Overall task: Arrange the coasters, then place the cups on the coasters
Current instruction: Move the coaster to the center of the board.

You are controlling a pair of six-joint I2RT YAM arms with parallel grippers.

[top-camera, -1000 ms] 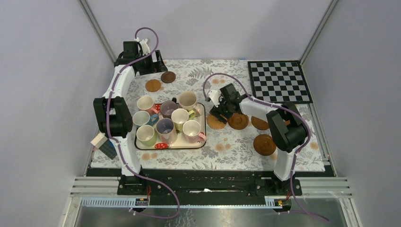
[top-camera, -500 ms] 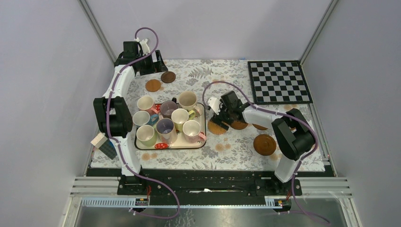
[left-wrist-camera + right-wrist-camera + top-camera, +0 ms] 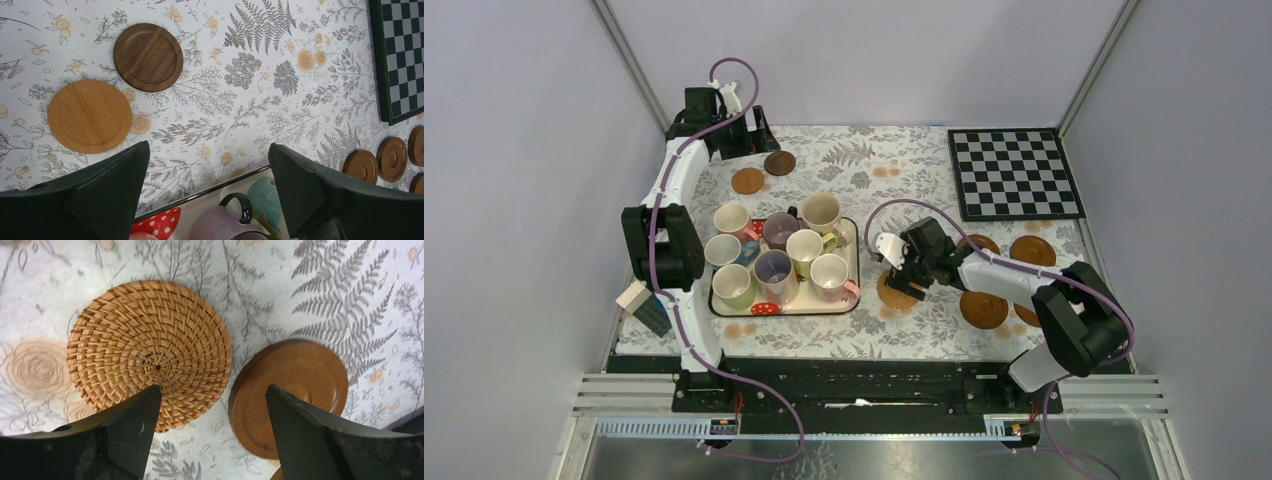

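Several pastel cups (image 3: pixel 805 246) stand packed on a cream tray (image 3: pixel 852 305) at centre left. My right gripper (image 3: pixel 905 281) hangs open just above the cloth. Between its fingertips lie the near edges of the woven coaster (image 3: pixel 150 352) and a brown wooden coaster (image 3: pixel 295 390); it holds nothing. More brown coasters lie to the right (image 3: pixel 984 308), (image 3: pixel 1032 250), (image 3: pixel 977 243). My left gripper (image 3: pixel 208 145) is open high at the back left. Below it are a light coaster (image 3: pixel 90 116), a dark coaster (image 3: pixel 148 56) and a purple cup (image 3: pixel 220 227).
A black-and-white checkerboard mat (image 3: pixel 1014 172) lies at the back right. A small house-shaped block (image 3: pixel 644 305) sits at the cloth's left edge beside the left arm. The floral cloth (image 3: pixel 904 170) covers the table, and grey walls close in on both sides.
My right gripper has drawn back toward the near edge and to the right, its jaws widening. The woven coaster has shifted nearer with it. The left arm has not moved.
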